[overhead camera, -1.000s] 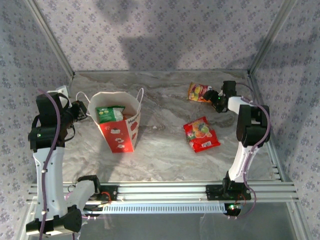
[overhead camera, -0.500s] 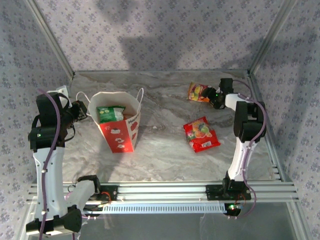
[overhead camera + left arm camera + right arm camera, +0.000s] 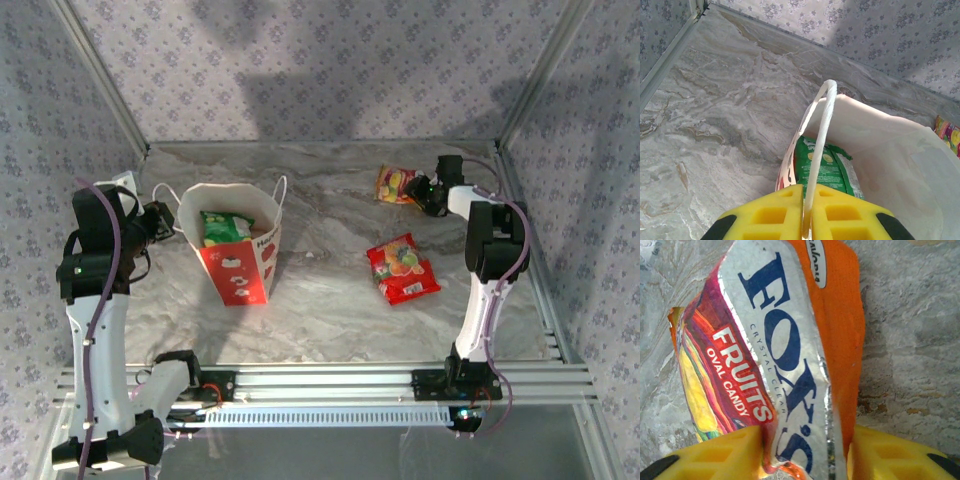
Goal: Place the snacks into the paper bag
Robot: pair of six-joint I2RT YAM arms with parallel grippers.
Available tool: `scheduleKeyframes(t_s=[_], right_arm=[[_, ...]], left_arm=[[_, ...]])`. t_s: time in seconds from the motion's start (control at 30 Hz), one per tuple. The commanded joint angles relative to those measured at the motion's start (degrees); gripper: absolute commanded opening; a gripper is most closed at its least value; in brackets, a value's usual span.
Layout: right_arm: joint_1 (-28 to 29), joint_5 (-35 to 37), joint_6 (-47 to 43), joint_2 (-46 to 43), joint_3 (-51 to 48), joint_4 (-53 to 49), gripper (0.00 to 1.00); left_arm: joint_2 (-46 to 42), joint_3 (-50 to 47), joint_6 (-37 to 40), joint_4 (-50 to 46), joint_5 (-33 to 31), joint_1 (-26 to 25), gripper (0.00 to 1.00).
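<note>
Right tool (image 3: pixel 422 190) tighter on orange packet (image 3: pixel 395 183); marbled tabletop (image 3: pixel 330 290), floral walls (image 3: pixel 330 70)

Marble table (image 3: pixel 330 300): paper bag (image 3: pixel 240 270), orange packet (image 3: pixel 395 184), red packet (image 3: pixel 402 268).

The scene is lit softly from above. Broad dim shadows are cast on the back wall (image 3: pixel 300 95), and the top view is rendered slightly soft. Glare is caught on the silver foil of the candy packet (image 3: pixel 785 355).
</note>
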Motion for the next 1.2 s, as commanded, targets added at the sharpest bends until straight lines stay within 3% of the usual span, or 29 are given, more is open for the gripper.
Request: scheduleKeyframes(t_s=[0.0,0.73,1.17], right_arm=[[0.36,-0.07,-0.47,0.61,1.47,-2.19,0.37],[7.6,-1.25,-7.14,-2.42,7.46,-11.53,0.08],[14.04,-5.77,-12.39,-5.94,8.95,-19.09,0.06]], left_arm=[[-0.12,1.43,-0.22,0.87,0.46,0.29,0.11],[-0.56,0.46,-0.49,1.48,0.26,0.31,0.11],[-1.95,1.51,-0.12,0.34,0.35,0.34,0.11]])
